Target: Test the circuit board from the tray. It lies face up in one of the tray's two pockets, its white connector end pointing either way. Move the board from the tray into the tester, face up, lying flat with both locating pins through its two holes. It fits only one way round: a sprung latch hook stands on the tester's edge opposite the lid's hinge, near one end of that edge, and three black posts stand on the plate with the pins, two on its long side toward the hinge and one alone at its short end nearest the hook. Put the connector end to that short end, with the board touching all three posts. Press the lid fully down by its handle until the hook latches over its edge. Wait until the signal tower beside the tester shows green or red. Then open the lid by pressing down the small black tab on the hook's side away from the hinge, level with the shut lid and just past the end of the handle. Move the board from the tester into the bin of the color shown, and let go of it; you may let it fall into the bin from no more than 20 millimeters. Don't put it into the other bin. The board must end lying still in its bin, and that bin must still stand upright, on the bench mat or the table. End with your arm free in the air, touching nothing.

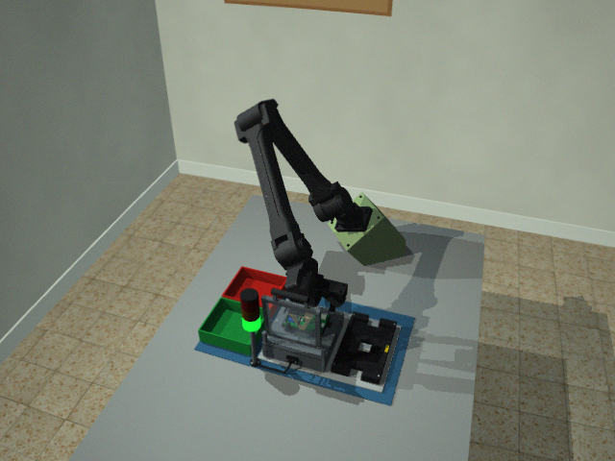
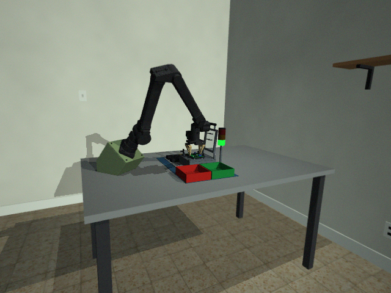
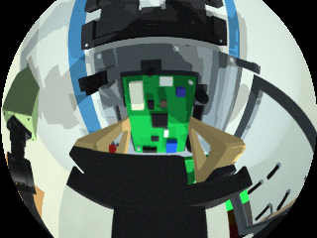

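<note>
The green circuit board (image 3: 158,115) (image 1: 298,322) (image 2: 195,155) lies face up on the tester's plate (image 3: 218,82), its white connector end toward the tray. My gripper (image 3: 159,121) (image 2: 194,150) reaches down into the tester (image 1: 293,354), and its tan fingers are shut on the board's two long sides. The clear lid (image 1: 270,300) (image 2: 209,138) stands open and upright. The signal tower (image 1: 251,322) (image 2: 222,142) beside the tester shows green. The green bin (image 1: 218,327) (image 2: 220,171) and the red bin (image 1: 248,282) (image 2: 189,176) stand side by side, both empty.
The black tray (image 1: 367,347) (image 3: 158,16) lies on the blue mat (image 1: 397,327) on the far side of the tester from the bins, its pockets empty. The arm's green base block (image 1: 377,243) (image 2: 113,160) stands farther back on the grey table (image 1: 198,422).
</note>
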`<state>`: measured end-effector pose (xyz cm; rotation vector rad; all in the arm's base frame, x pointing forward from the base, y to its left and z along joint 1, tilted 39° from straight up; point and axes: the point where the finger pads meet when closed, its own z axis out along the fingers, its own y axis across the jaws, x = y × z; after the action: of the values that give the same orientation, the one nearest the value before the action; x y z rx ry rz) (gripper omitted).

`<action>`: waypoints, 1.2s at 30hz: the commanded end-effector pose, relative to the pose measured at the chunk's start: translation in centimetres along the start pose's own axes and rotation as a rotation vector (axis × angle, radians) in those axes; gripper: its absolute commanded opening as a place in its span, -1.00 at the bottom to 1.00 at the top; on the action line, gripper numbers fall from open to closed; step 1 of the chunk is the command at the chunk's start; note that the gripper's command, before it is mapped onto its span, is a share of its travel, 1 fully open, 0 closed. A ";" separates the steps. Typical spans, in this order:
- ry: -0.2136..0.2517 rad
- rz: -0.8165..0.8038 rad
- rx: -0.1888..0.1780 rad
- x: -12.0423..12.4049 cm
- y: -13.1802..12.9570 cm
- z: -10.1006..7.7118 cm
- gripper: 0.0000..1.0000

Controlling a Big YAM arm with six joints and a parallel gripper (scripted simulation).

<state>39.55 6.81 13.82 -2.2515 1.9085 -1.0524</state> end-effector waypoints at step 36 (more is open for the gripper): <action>-0.009 0.002 0.014 -0.5 -1.1 -1.0 0.45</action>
<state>39.52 6.81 13.84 -2.2526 1.9097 -1.0515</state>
